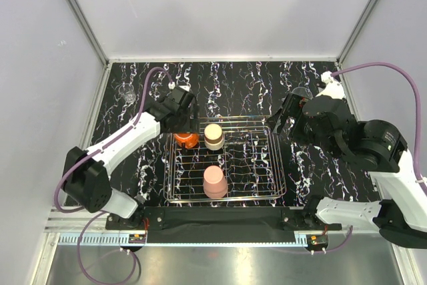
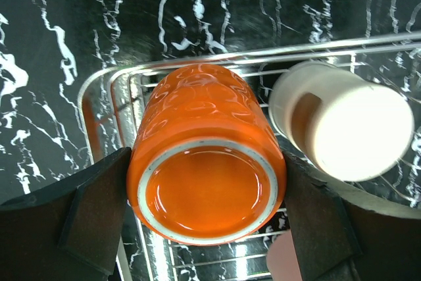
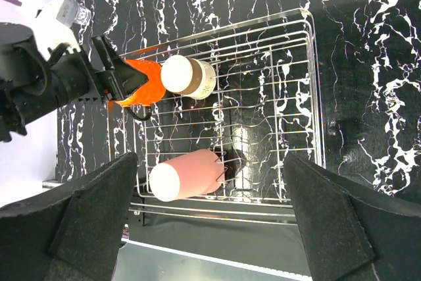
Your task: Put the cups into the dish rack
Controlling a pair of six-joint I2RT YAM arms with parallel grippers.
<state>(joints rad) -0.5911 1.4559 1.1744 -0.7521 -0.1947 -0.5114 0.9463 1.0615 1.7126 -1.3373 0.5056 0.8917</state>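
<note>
The silver wire dish rack (image 1: 280,171) sits mid-table. My left gripper (image 1: 183,128) is shut on the orange cup (image 1: 186,139), held upside down at the rack's far left corner. In the left wrist view both fingers (image 2: 92,215) press the orange cup's (image 2: 207,176) sides. The cream cup with a brown band (image 1: 213,136) stands upside down beside it in the rack. The pale pink tumbler (image 1: 215,181) is in the rack's near part. A clear glass (image 1: 124,93) stands on the table at far left. My right gripper (image 1: 283,119) is open and empty beside the rack's far right corner.
The black marbled tabletop (image 1: 320,165) is walled by white panels at the back and sides. A dark domed shape (image 1: 300,93) just behind my right gripper may be a second clear glass. A black strip (image 1: 220,218) runs along the near edge.
</note>
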